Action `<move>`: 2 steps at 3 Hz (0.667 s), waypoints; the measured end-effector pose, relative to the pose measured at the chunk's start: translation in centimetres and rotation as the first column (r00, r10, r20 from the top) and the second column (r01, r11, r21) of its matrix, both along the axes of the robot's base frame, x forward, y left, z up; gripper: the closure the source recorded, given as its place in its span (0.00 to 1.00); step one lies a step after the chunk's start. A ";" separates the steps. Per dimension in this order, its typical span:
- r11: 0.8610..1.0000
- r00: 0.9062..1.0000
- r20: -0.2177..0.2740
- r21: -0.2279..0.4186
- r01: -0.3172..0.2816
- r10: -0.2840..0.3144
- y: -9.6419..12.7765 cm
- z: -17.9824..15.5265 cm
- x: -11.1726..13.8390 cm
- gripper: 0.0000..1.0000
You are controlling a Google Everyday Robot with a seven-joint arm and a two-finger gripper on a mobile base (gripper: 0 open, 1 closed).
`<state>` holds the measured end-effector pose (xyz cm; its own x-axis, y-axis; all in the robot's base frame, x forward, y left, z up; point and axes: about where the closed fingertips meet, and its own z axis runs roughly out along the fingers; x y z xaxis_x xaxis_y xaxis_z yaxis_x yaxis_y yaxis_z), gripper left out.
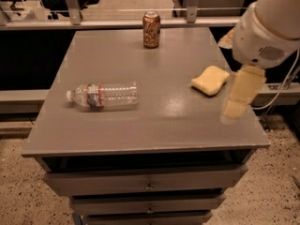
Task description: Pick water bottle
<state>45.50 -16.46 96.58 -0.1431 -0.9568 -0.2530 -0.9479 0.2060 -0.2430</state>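
The water bottle is clear ribbed plastic with a white cap and a red-white-blue label band. It lies on its side on the left half of the grey table, cap pointing left. My gripper hangs from the white arm over the table's right edge, just right of a yellow sponge and far to the right of the bottle. It touches nothing on the table.
An orange-brown drink can stands upright at the back centre of the table. A yellow sponge lies at the right. Drawers sit under the tabletop. A metal rail runs behind the table.
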 end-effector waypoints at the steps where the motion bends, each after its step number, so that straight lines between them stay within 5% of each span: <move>1: 0.991 0.993 0.015 0.064 -0.118 0.117 8.9 -1.6 2.4 0.00; 2: 0.973 0.978 0.038 0.100 -0.207 0.204 16.3 -2.9 3.7 0.00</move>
<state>49.16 -0.15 93.71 0.0622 -0.9335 -0.3531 -0.9659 0.0328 -0.2568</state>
